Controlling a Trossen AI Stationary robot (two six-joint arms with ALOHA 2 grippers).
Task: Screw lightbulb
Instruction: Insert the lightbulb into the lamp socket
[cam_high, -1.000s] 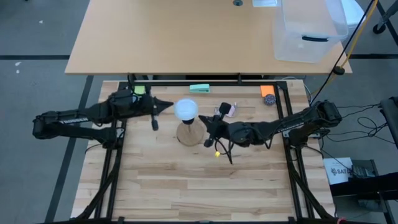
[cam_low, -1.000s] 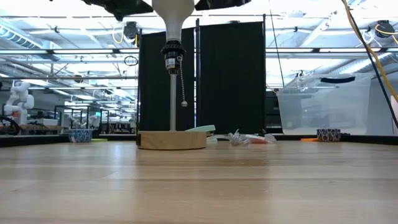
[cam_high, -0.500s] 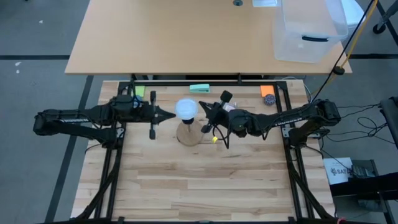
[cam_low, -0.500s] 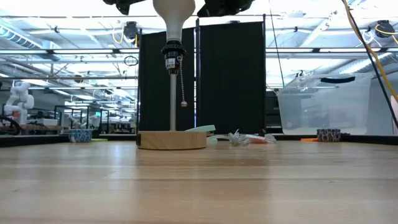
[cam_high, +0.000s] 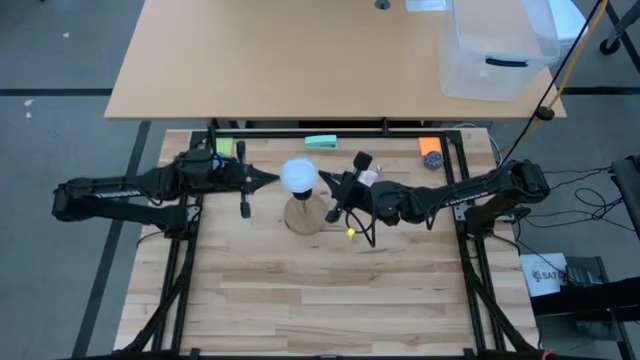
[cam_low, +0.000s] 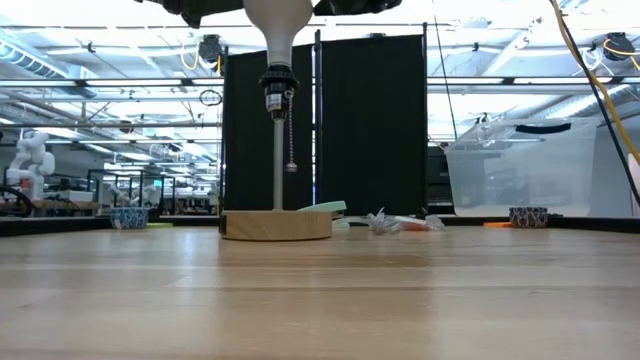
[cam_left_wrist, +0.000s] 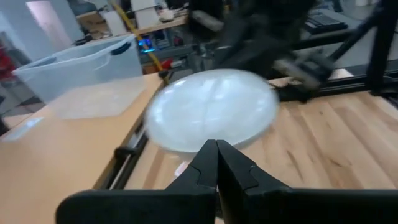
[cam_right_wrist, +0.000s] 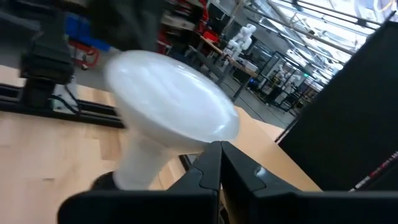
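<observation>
The white lightbulb stands upright with its neck in the black socket, on a thin post over the round wooden base. A pull chain hangs from the socket. My left gripper is shut, with its tips level at the globe's left side. My right gripper is shut, with its tips level at the globe's right side. In the low view both grippers are cut off at the top edge. My left gripper has its shut fingertips level against the edge of the globe, coming from the table's left. I cannot tell whether they touch it. My right gripper has its shut fingertips at the globe's right edge, coming level from the table's right. I cannot tell whether they touch it.
A small clear plastic bag lies just right of the lamp, under my right arm. A green block, an orange piece and a dark ball lie along the far edge. A clear bin stands on the far table.
My right gripper has gone toward the table's far edge, from beside the wooden base to the globe's right side. My left gripper has shifted a little toward the near edge, staying at the globe's left side. The bulb and the lamp stand where they were.
</observation>
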